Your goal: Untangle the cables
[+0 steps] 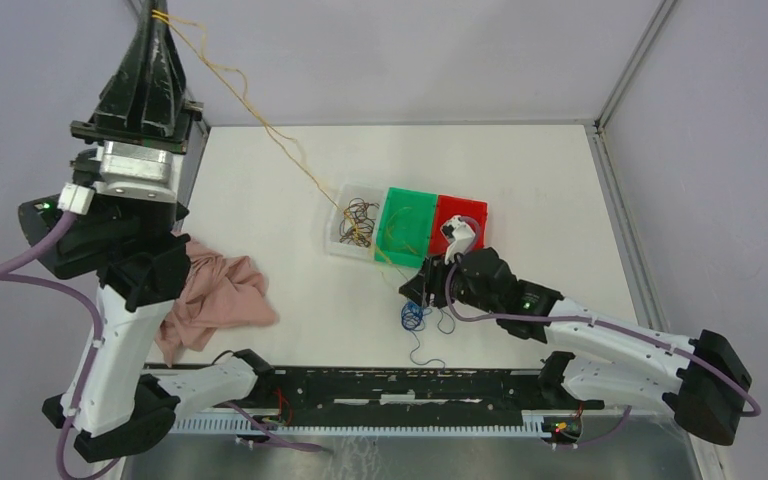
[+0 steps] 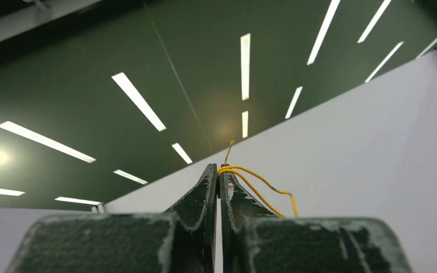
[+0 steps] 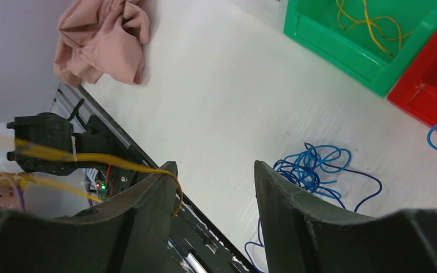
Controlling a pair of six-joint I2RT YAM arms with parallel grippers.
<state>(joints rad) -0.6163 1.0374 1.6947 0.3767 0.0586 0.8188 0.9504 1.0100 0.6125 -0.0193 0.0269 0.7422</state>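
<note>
My left gripper (image 1: 160,15) is raised high at the far left and is shut on a yellow-orange cable (image 1: 260,125). The cable runs taut down to the bins. In the left wrist view the fingertips (image 2: 218,168) pinch the cable (image 2: 262,185). My right gripper (image 1: 415,290) is open well above the table, in front of the bins. A yellow strand (image 3: 148,169) is draped over its left finger. A tangle of blue cables (image 3: 313,168) lies on the table by its right finger and also shows in the top view (image 1: 415,318). Dark brown cables (image 1: 358,215) lie in the clear bin.
A clear bin (image 1: 328,235), a green bin (image 1: 410,191) holding yellow strands (image 3: 370,23) and a red bin (image 1: 463,200) stand side by side mid-table. A pink cloth (image 1: 215,295) lies at the left. A black rail (image 1: 410,385) runs along the near edge.
</note>
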